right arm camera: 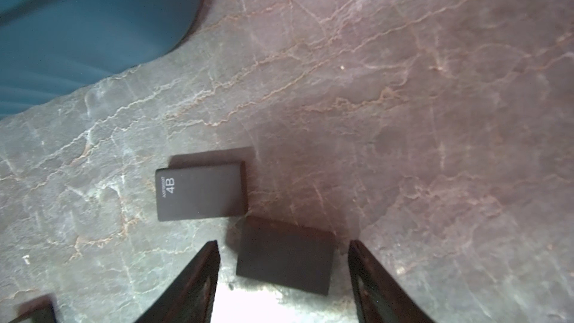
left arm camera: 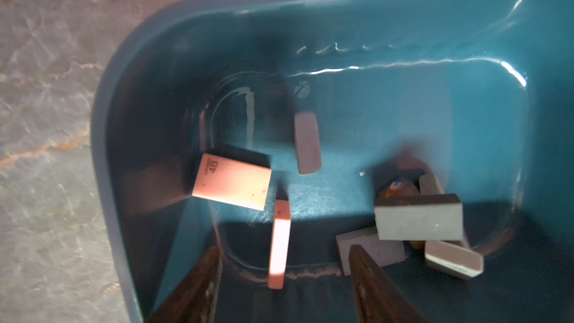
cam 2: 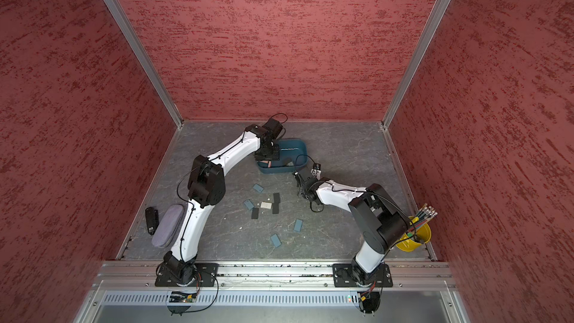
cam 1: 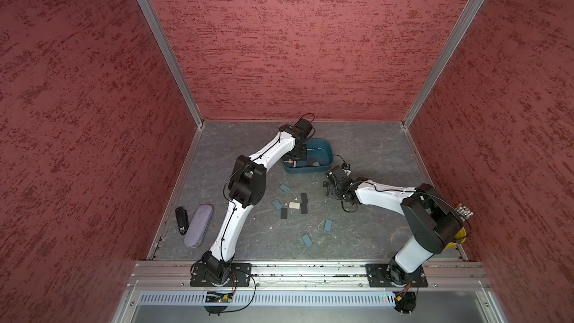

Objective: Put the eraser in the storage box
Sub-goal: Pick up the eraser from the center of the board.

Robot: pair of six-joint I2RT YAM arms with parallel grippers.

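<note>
— Where is the pink rectangular eraser (left arm camera: 231,183) printed "4B"?
— Inside the dark teal-blue plastic storage box (left arm camera: 130,94), near a rounded corner. Only the left wrist view shows it clearly. Grey block erasers (left arm camera: 417,219) are piled toward the other end.
— And the left pincer (left arm camera: 284,247)?
— Wide open above the box floor, holding nothing.
— The right pincer (right arm camera: 284,241)?
— Open too, fingers either side of a flat dark rectangular eraser (right arm camera: 284,259) on the grey veined worktop (right arm camera: 403,119), not touching it. Only the right wrist view shows that.
</note>
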